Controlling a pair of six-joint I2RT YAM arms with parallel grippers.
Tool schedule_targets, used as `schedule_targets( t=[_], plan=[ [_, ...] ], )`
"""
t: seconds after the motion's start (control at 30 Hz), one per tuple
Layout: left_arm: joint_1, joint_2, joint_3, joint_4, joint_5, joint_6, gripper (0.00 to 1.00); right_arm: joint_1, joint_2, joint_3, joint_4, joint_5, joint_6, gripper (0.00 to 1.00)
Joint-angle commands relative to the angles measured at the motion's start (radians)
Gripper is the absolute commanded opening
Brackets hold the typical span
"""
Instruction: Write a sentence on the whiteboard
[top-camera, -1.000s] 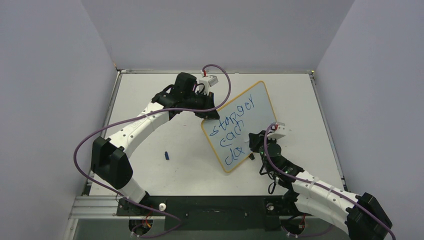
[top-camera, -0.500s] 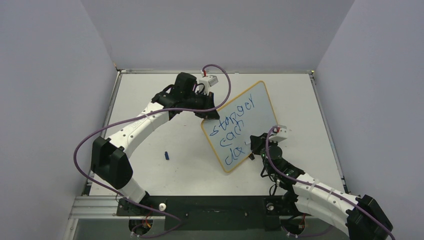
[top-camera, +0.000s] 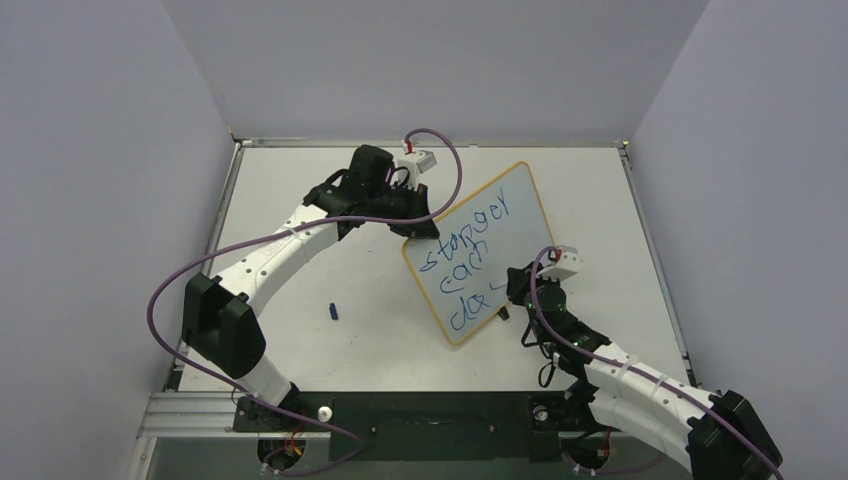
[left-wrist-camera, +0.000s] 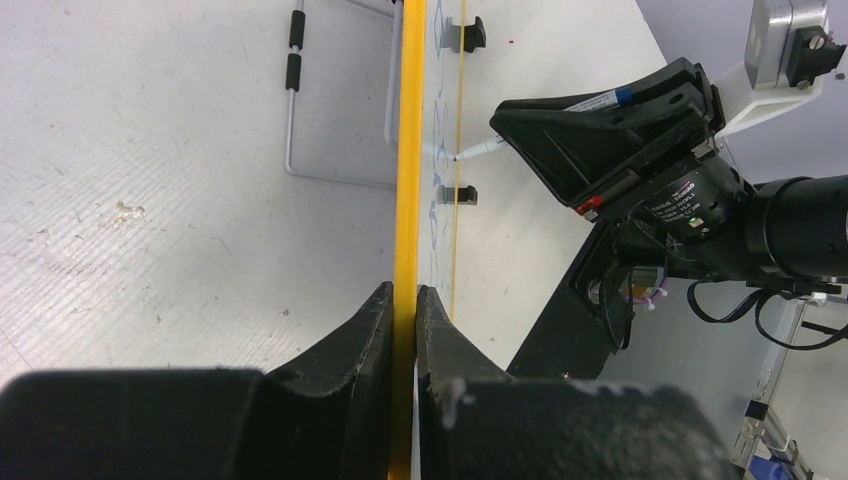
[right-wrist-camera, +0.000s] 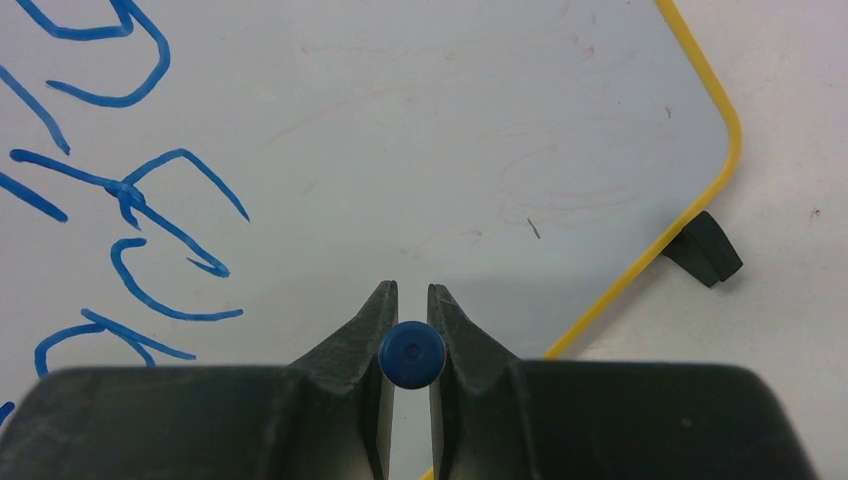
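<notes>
The whiteboard (top-camera: 518, 232), yellow-framed, stands tilted at mid-table. The sentence (top-camera: 468, 268) is blue handwriting in three lines on its face. My left gripper (top-camera: 421, 229) is shut on the board's upper left frame edge; in the left wrist view the jaws (left-wrist-camera: 405, 291) pinch the yellow frame (left-wrist-camera: 408, 150). My right gripper (top-camera: 508, 301) is shut on a blue marker (right-wrist-camera: 411, 354), which points at the board (right-wrist-camera: 450, 130) by the third line. The marker's tip (left-wrist-camera: 468, 153) touches the board face. Blue strokes (right-wrist-camera: 150, 215) lie left of the right gripper (right-wrist-camera: 411, 289).
A small blue marker cap (top-camera: 334, 312) lies on the table left of the board. A wire stand (left-wrist-camera: 290, 110) shows behind the board. A black foot (right-wrist-camera: 706, 250) sits at the board's lower corner. Grey walls enclose the table.
My right gripper has shifted slightly right and down along the board. A short new blue stroke shows at the end of the third line. The left arm and the board have not moved.
</notes>
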Motion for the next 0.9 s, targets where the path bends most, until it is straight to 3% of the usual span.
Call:
schedule_targets(
  t=[0.0,0.43,0.87],
  plan=[
    [-0.001,-0.024,0.018,0.023,-0.063,0.017,0.0,-0.027,0.013,0.07,0.011,-0.023,-0.032,0.0],
    [0.0,-0.023,0.013,0.028,-0.06,0.022,0.0,-0.054,0.068,0.139,0.026,-0.062,-0.049,0.0],
    [0.003,-0.026,0.019,0.02,-0.067,0.023,0.0,-0.055,0.051,0.061,0.052,-0.08,-0.002,0.0]
  ],
)
